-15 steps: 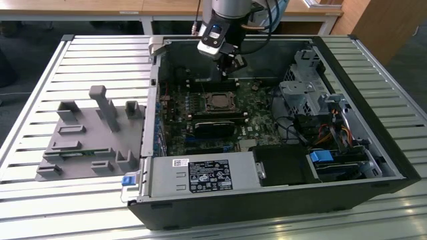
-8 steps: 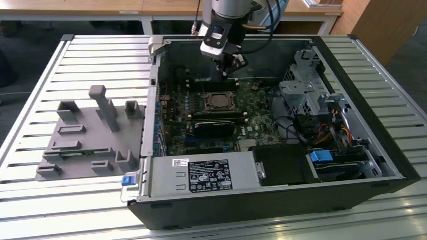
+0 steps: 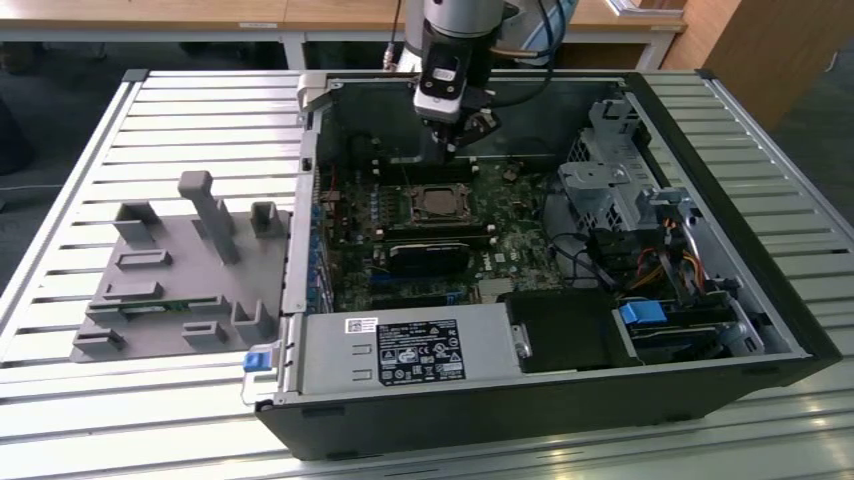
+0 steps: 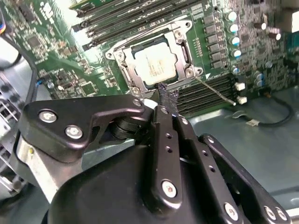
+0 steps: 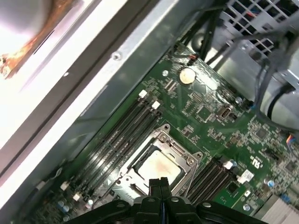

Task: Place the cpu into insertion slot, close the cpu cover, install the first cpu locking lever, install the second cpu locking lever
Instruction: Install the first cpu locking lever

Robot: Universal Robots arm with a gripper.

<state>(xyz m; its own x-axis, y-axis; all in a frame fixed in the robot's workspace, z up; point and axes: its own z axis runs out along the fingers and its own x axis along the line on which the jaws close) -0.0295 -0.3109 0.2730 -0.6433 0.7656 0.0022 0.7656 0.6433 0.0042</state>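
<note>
Open case (image 3: 534, 425) lies on slatted table (image 3: 147, 410), with a grey fixture (image 3: 187, 270) beside it on the exterior view's left. The arm reaches down into the case. Gripper (image 3: 451, 148) hangs over the green board (image 5: 210, 116), just beyond the slot (image 3: 414, 203) as the exterior view shows it. In both wrist views the fingers are pressed together tip to tip with nothing between them: gripper (image 4: 166, 95) (image 5: 160, 183) narrow, empty. In the second wrist view the tips sit right at the slot's edge; contact with the frame cannot be told. Cpu (image 4: 155, 63) (image 5: 158, 167) is seated in the slot, silvery face up, lying flat and square to the frame. Cover (image 4: 124, 69) (image 5: 175, 151) is down over the cpu, its metal frame around the chip and the chip's face showing through the window. A thin lever (image 4: 216, 91) runs from the slot's corner out across the memory slots (image 4: 205, 98); whether it is latched cannot be told. Long memory slots (image 5: 112, 144) flank the slot on two opposite sides. A coin cell (image 5: 187, 75) sits on the board well apart from the slot. Cables and a drive cage fill the case on the exterior view's right.
</note>
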